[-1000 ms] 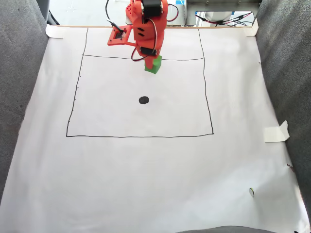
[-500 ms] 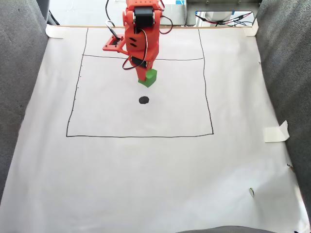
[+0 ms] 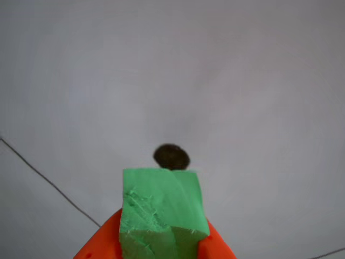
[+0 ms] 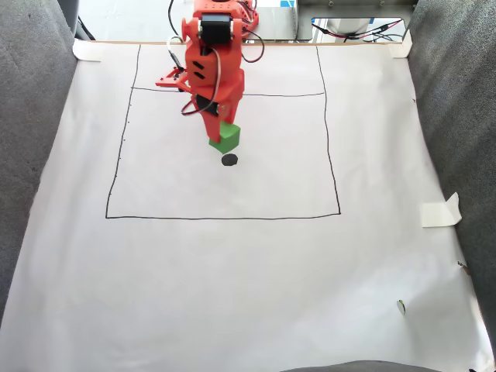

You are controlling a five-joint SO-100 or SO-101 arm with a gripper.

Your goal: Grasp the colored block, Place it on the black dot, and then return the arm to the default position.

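Observation:
The green block (image 4: pixel 225 139) hangs between the orange fingers of my gripper (image 4: pixel 222 138), which is shut on it. It sits just behind the black dot (image 4: pixel 230 160) in the fixed view, above the white paper. In the other view the block (image 3: pixel 160 210) fills the lower middle, with scuffed faces, and an orange finger (image 3: pixel 99 244) shows at either side. The dot (image 3: pixel 171 156) lies just beyond the block's top edge, partly cut off by it. The orange arm (image 4: pixel 209 54) reaches in from the far edge of the sheet.
A thin drawn rectangle (image 4: pixel 223 218) frames the dot on the white paper (image 4: pixel 232 287). Grey fabric walls (image 4: pixel 31 116) flank both sides. A folded tape tab (image 4: pixel 441 211) sits at the right edge. Cables and gear (image 4: pixel 349 27) lie behind the far edge.
The arm has swung forward and slightly left in the fixed view, carrying the green block from the far drawn line down to just behind the dot.

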